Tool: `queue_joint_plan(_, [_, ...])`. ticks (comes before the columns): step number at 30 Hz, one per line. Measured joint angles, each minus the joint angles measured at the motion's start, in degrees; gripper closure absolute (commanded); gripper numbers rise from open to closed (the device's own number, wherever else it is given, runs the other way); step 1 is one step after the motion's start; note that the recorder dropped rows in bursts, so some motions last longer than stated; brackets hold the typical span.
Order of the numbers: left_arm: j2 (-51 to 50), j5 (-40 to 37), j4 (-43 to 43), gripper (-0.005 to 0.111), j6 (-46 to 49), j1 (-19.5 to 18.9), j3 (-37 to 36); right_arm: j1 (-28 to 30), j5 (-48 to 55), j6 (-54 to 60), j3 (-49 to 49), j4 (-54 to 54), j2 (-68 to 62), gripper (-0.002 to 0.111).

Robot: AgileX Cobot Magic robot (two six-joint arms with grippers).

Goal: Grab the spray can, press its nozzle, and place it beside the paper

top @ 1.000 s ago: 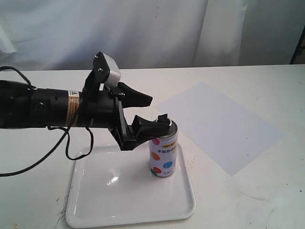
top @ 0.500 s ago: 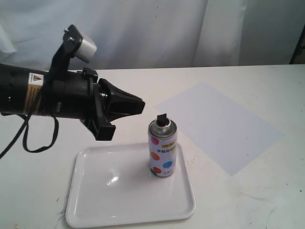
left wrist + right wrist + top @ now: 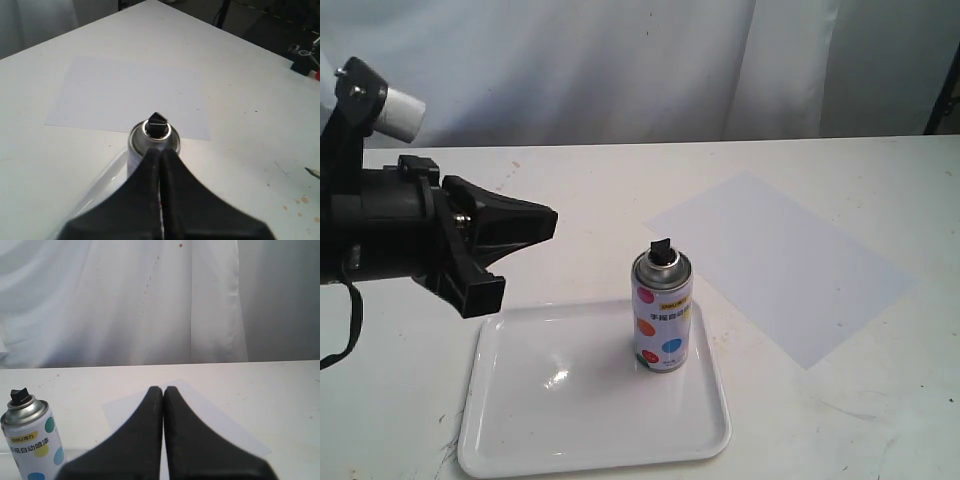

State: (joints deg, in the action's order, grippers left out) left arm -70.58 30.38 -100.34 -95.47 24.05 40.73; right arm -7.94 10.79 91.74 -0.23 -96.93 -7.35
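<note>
Two grippers show, both with their jaws pressed together and nothing between them. The left gripper [image 3: 550, 217] hangs above the table [image 3: 880, 420], off to the left of the spray can [image 3: 662, 320] and higher than its top, with clear air between its tip and the can. The right gripper [image 3: 163, 389] appears only in its own wrist view, pointing toward the curtain [image 3: 620, 60], with the can off to one side of it.

The can stands upright and untouched inside the white tray [image 3: 550, 400], in the tray's right half and near its right rim. The black nozzle [image 3: 662, 249] sits on top of the silver dome. The tray holds nothing else.

The paper [image 3: 780, 260] lies flat to the right of the tray, apart from it, with a strip of bare table between them. More open table runs along the paper's near edge and off to the right.

On the can, coloured dots sit below a yellow strip. In the right wrist view the strip's logo reads "deli", with dark Chinese characters under it that I cannot make out.
</note>
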Motion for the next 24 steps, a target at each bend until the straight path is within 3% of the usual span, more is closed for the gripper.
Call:
queue_joint_plan(12, [0.8,-14.8,0.1,0.107,1.1,0.0,-0.7,0.0,0.0,0.0,0.0,0.0,0.0,0.108])
queue_joint_plan(18, [9.6,-22.7,0.1,0.107,1.2,-0.6,-7.0,0.0,0.0,0.0,0.0,0.0,0.0,0.108])
queue_joint_plan(20, [14.6,-22.9,0.1,0.107,1.2,-3.0,-9.9,0.0,0.0,0.0,0.0,0.0,0.0,0.108])
queue_joint_plan(24, [25.0,-21.6,0.1,0.107,1.2,-11.5,-15.8,0.0,0.0,0.0,0.0,0.0,0.0,0.108])
